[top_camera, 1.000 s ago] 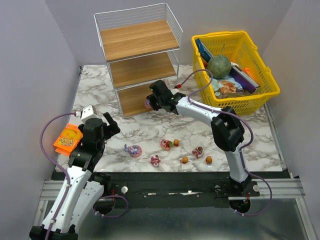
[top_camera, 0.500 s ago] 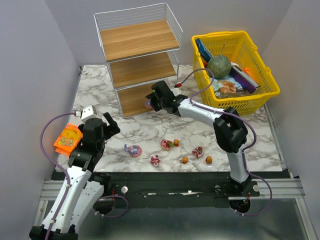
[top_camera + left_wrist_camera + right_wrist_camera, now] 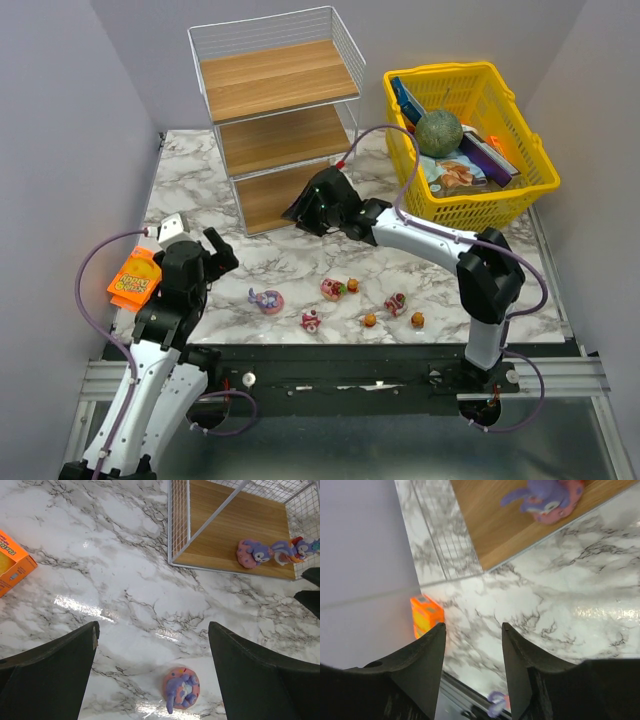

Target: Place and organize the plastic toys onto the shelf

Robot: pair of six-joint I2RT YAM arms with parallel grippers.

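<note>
Though partly off-frame, toy (image 3: 546,497) on shelf (image 3: 490,530)

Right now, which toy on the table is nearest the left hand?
The pink-purple donut figurine, leftmost in the row. It sits closest to the left hand; the other table toys lie farther right.

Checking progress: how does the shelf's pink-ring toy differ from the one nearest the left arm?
The shelf toy sits on the shelf's bottom board, the table toy on the table. The shelf toy has a figurine beside it; the table toy lies alone. Both: purple figure, pink ring.
</note>
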